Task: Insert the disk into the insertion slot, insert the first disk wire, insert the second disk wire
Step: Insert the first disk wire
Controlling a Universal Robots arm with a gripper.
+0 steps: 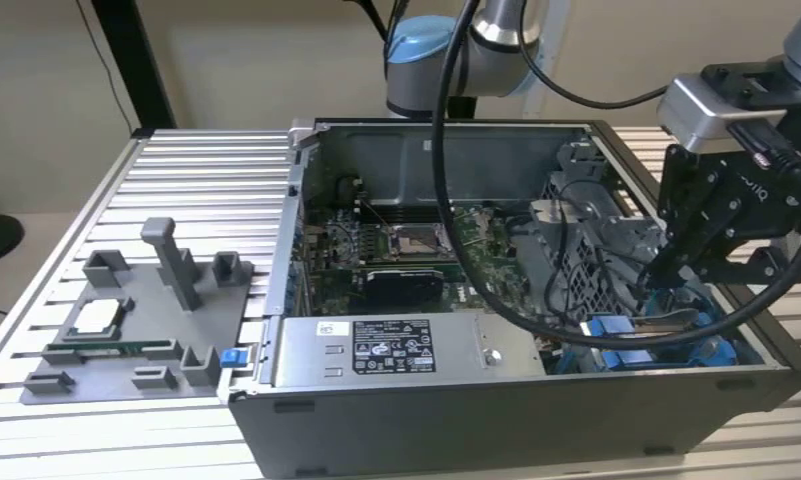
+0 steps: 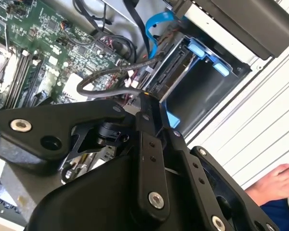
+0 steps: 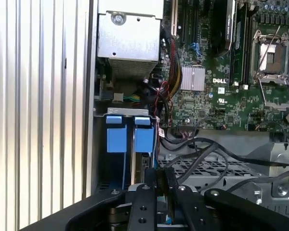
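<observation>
The hand (image 3: pixel 159 177) is closed, fingers together, its load hidden, just beside the disk (image 3: pixel 140 167). The disk appears seated in the insertion slot (image 2: pixel 209 55), inside the computer case, at its near right corner in the exterior view. Judgement: a wire plug should meet the disk square and go straight in, clear of the loose black wires (image 2: pixel 111 74) beyond

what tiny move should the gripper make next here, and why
Probably ease a touch closer to the disk: the gripper hangs just over it, it looks seated in the insertion slot, and a black wire lies loose beside it.
</observation>
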